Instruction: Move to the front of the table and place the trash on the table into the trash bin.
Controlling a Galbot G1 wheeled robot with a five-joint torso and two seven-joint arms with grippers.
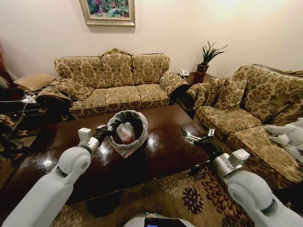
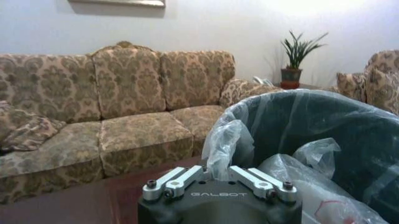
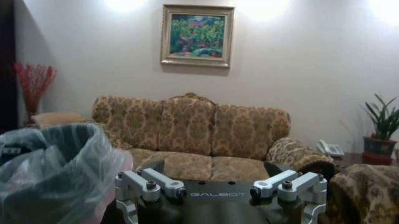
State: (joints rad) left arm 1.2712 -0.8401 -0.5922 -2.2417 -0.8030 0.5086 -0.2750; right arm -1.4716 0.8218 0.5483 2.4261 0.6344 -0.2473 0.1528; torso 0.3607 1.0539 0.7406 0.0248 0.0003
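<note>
A small round trash bin (image 1: 128, 131) with a translucent grey-white liner (image 2: 293, 135) stands on the dark glossy tabletop (image 1: 161, 156), near its middle. Inside the bin lies a pink-white plastic bag bundle (image 1: 125, 133). The left hand (image 1: 108, 128) sits at the bin's left rim, its fingers (image 2: 171, 181) drawn together on a fold of the liner. The right hand (image 1: 198, 137) hovers over the tabletop to the right of the bin, apart from it, with its fingers (image 3: 145, 182) spread wide and nothing between them. Beyond the far edge of the table stands a three-seat patterned sofa (image 1: 113, 80) against the wall, under a framed painting (image 3: 197, 35). A second patterned sofa (image 1: 255, 113) stands on the right, and a potted plant (image 1: 207, 57) fills the corner between them.
</note>
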